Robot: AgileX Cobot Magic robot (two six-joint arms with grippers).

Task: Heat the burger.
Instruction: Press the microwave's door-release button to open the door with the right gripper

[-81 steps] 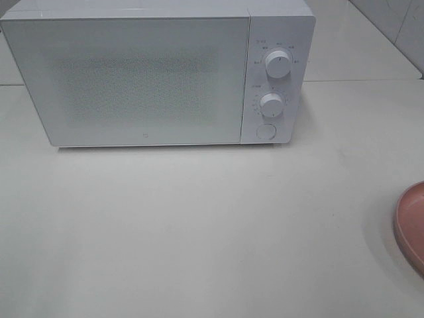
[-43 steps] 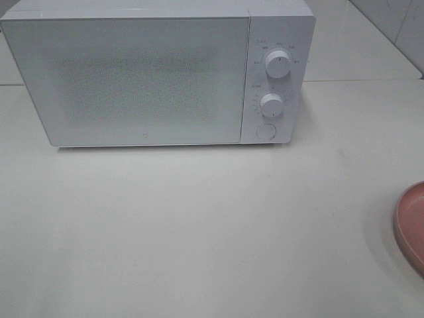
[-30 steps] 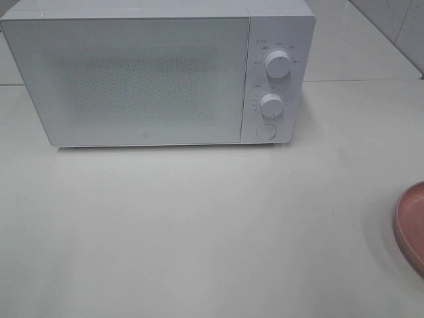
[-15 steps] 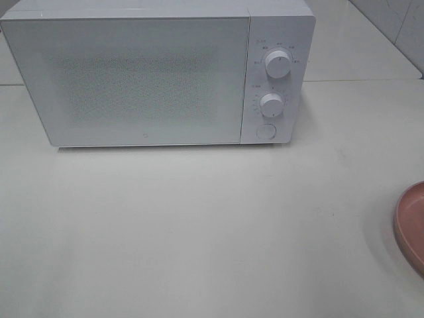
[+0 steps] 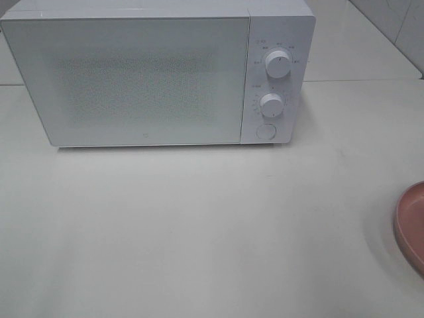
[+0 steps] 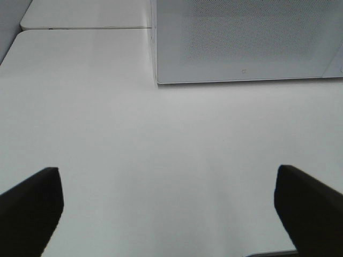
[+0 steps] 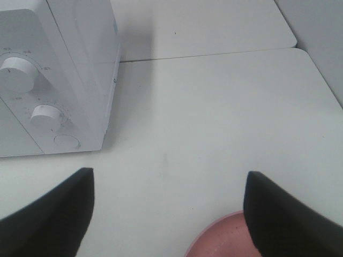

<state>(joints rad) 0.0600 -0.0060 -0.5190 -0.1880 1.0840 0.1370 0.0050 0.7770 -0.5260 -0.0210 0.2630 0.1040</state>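
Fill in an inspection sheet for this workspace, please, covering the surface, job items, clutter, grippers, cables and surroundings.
Surface: white table, smooth, no spills seen.
Job's things: burger not seen in any view; white microwave at the back, door shut, with upper dial, lower dial and round button on its right panel.
Clutter: pink plate at the right edge of the high view, mostly cut off; nothing on the part shown.
Grippers: left gripper jaws wide apart, holding nothing; right gripper jaws wide apart, holding nothing.
Cables: nothing seen.
Surroundings: pale wall at the back right.
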